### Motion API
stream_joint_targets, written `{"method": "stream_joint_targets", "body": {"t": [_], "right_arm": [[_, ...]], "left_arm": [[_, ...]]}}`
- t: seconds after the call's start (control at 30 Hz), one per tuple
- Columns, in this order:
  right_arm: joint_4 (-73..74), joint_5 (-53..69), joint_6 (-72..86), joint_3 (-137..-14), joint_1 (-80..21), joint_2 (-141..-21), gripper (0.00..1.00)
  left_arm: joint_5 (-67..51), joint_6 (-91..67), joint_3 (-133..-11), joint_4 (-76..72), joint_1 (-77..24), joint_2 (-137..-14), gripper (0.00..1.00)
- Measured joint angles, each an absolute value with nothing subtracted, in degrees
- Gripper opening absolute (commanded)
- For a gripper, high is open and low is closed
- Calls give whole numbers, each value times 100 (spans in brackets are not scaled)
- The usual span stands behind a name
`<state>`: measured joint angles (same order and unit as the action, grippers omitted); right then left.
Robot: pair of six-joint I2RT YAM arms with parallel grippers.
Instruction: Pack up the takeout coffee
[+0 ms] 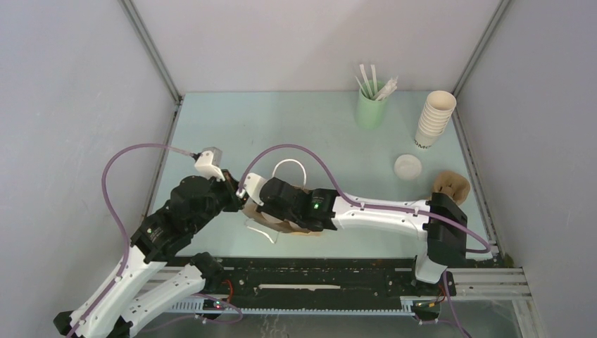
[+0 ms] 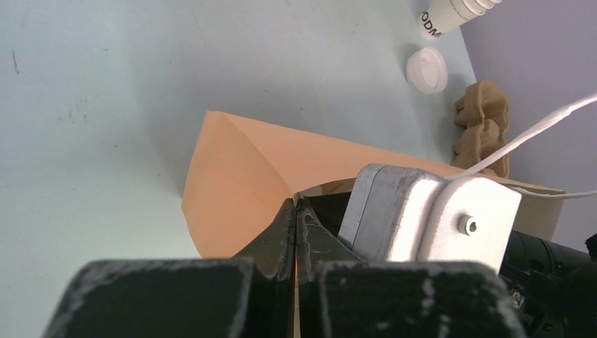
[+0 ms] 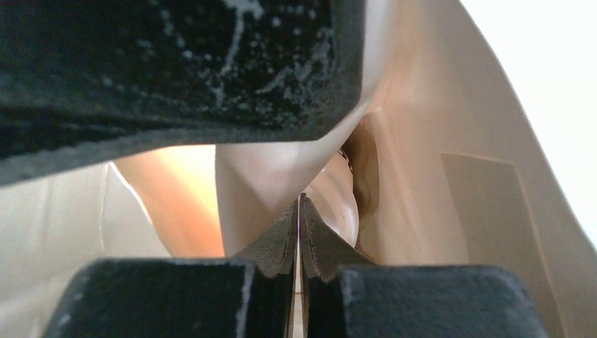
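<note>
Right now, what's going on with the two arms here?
Both arms are working the paper bag in the middle of the table. The left end effector is pinched shut on the bag's rim. The right end effector is shut too, apparently on paper at the bag's mouth, with its camera looking inside. A loose white lid lies on the table off to the right, not packed yet. A lidded cup is partly visible inside the bag.

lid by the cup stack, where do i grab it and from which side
Probably the edge of the lid, jaws level, coming from the side facing the brown paper bag. It lies flat, round; the cup stack sits behind it and a brown pulp piece to its right, leaving that side open.
</note>
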<state>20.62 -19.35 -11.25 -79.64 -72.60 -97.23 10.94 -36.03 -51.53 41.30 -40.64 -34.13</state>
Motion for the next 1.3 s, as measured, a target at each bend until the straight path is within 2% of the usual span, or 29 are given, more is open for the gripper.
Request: {"method": "stream_joint_targets", "body": {"t": [0.3, 0.4, 0.7, 0.8, 0.87, 1.0, 1.1, 1.17, 1.23, 1.3], "right_arm": [[1507, -1597, -1066, -7822, -6976, -9819, 6], [1347, -1518, -1009, -7789, -6862, -9835, 6], [1009, -1133, -910, -7728, -6383, -9900, 6], [899, -915, -884, -7728, -6239, -9946, 6], [801, -784, -893, -7728, -6136, -9988, 6], [604, -517, -891, -7734, -5909, -10099, 6], [672, -224, -913, -7846, -5747, -10193, 7], [926, -3, -923, -8095, -5647, -10333, 8], [1369, 235, -950, -8549, -5553, -10573, 9], [1857, 445, -980, -9083, -5502, -10842, 11]], "left_arm": [[1468, -3603, -5498, 4383, -4060, -3824, 0], [1599, -3594, -5852, 4609, -4058, -4219, 6], [2084, -3301, -6635, 5172, -4016, -5072, 63], [2443, -3232, -6901, 5450, -3983, -5223, 78], [2639, -3188, -7085, 5579, -3975, -5258, 83], [2803, -3144, -7408, 5802, -4025, -5192, 87], [2965, -3146, -7485, 5999, -4051, -4989, 80], [3030, -3142, -7485, 6136, -4045, -4866, 78], [3048, -3146, -7485, 6211, -4045, -4799, 85], [3028, -3131, -7485, 6228, -4034, -4757, 88]]}}
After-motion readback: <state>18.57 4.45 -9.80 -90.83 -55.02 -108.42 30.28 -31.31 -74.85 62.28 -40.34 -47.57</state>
